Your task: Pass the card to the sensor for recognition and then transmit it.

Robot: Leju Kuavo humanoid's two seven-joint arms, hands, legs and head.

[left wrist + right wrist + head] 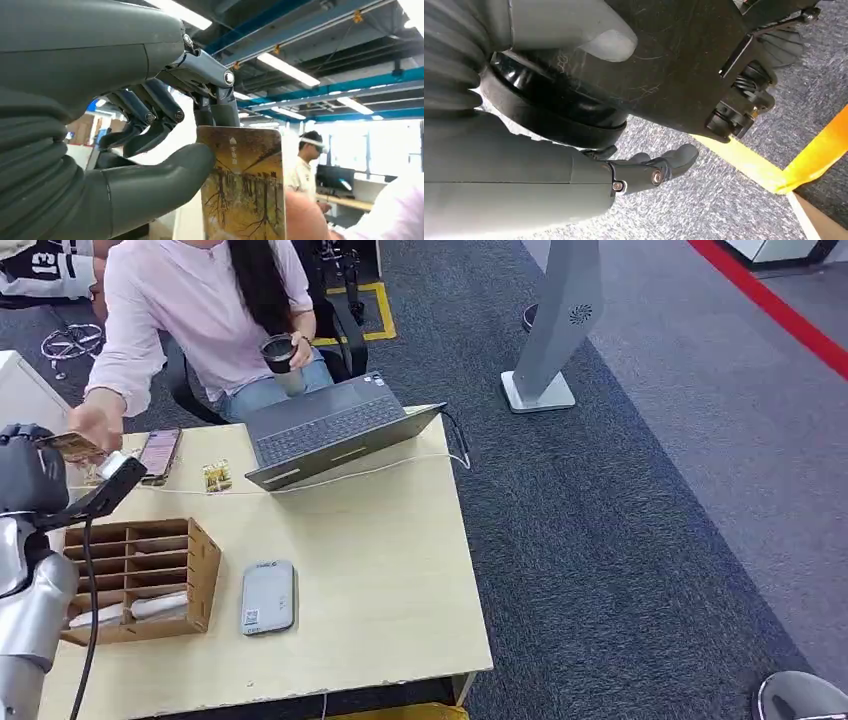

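The left hand (165,135) is raised beside the wooden table (390,570), its thick grey thumb and dark jointed fingers (220,105) pinching a flat rectangular card (245,185) printed with bare trees on a golden ground. The thumb presses the card's face and the fingers back it from behind, so the card stands upright at the fingertips. A person's hand (97,425) reaches in from across the table and touches the card's far end; the person wears a pale pink shirt and holds a dark tumbler (279,353) in the other hand.

The right hand (649,167) hangs low over speckled grey carpet (704,200) crossed by yellow tape, its fingers loosely curled with nothing in them.

Beyond the left hand, on the light matte tabletop, lies an open grey laptop (330,430). Below that hand sits a slotted plywood card rack (140,575), and just beside the rack lies the rounded grey sensor pad (267,596). Near the left hand's fingertips rest a phone (159,452) and 1 small yellow card (216,476).
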